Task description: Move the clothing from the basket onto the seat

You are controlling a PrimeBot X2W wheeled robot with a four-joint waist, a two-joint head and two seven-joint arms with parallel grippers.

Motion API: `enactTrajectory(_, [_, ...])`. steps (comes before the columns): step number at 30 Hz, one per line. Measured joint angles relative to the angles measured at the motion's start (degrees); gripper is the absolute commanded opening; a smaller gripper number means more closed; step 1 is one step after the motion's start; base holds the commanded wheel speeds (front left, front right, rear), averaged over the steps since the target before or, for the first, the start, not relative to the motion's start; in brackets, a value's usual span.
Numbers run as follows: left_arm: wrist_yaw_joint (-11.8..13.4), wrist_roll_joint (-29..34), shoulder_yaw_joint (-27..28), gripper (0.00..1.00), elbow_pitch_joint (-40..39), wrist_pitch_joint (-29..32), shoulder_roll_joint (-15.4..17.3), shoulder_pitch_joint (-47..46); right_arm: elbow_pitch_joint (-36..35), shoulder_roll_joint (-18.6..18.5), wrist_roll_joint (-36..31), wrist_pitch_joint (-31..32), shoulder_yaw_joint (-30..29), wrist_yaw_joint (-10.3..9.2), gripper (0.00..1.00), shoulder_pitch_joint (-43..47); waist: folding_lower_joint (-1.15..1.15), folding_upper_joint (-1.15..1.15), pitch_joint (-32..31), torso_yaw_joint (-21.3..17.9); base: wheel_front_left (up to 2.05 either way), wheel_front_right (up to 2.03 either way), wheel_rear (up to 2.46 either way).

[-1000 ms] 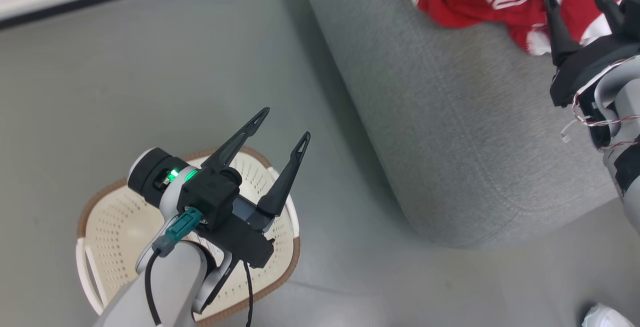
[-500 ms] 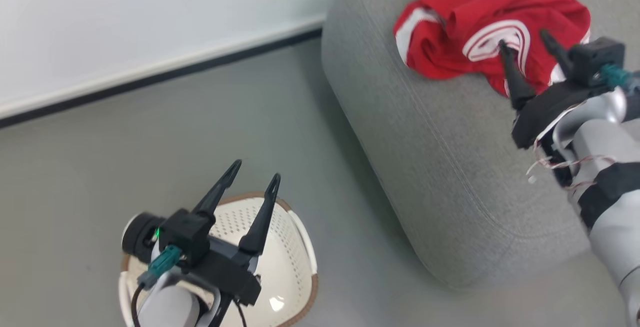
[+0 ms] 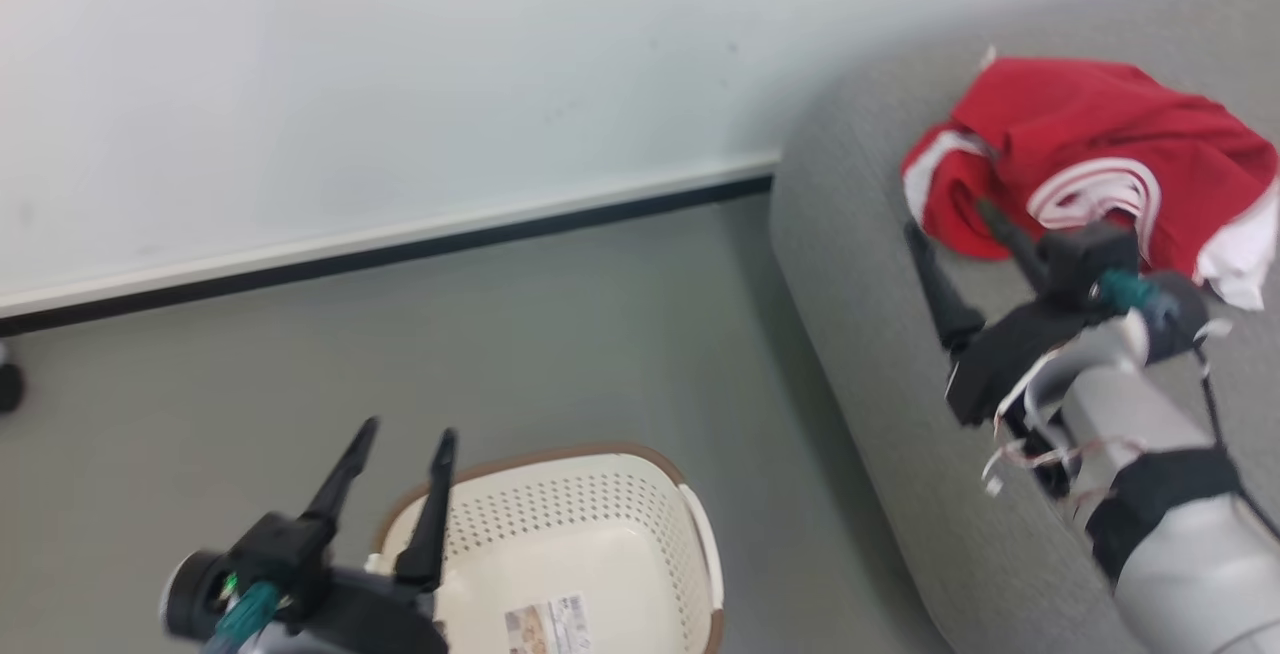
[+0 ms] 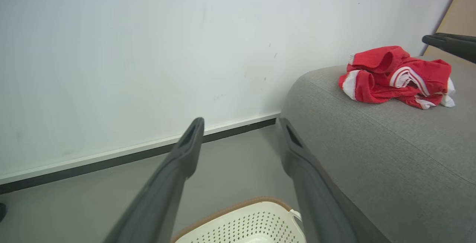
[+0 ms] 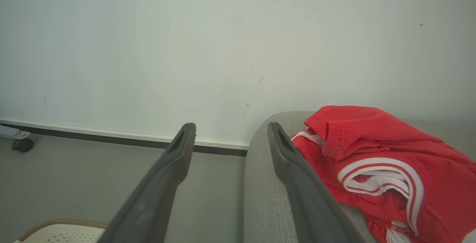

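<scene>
Fingers [image 3: 432, 504] of left gripper [image 3: 405, 431] and right gripper [image 3: 948, 219] spread apart, holding nothing.
Clothing [image 3: 1100, 134] lies heaped on the seat [image 3: 850, 264]; basket [image 3: 600, 456] looks bare, so lift the right arm away without snagging fabric.

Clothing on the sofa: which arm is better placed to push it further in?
Right, probably: the right gripper, open, is beside the clothing on the sofa; the left gripper is by the basket.

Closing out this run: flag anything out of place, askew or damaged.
Thin loose wires dangle behind the right gripper, untidy but not visibly broken. The clothing lies crumpled on the seat; the basket stands upright.
</scene>
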Motion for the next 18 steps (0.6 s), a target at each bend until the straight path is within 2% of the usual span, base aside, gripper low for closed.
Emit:
enactTrajectory(4, [2.03, -0.47, 2.56, 1.00, -0.07, -0.34, 0.90, 3.18, -2.53, 0.71, 0.14, 0.00, -0.19, -0.01, 1.00, 4.43, 0.00, 0.00, -2.20, 2.38, 0.00, 0.00, 0.00])
enactTrajectory(8, [3.04, -0.90, 5.38, 1.00, -0.48, -0.56, 2.07, 6.65, -5.80, 1.51, 0.18, 0.00, -0.47, -0.67, 1.00, 8.58, 0.00, 0.00, -4.34, 4.42, 0.00, 0.00, 0.00])
enactTrajectory(18, [4.52, -1.68, 12.13, 1.00, -2.58, -1.03, 3.21, 14.90, -15.91, 3.01, 0.45, 0.00, -1.43, -5.60, 1.00, 18.62, 0.00, 0.00, -7.89, 7.13, 0.00, 0.00, 0.00])
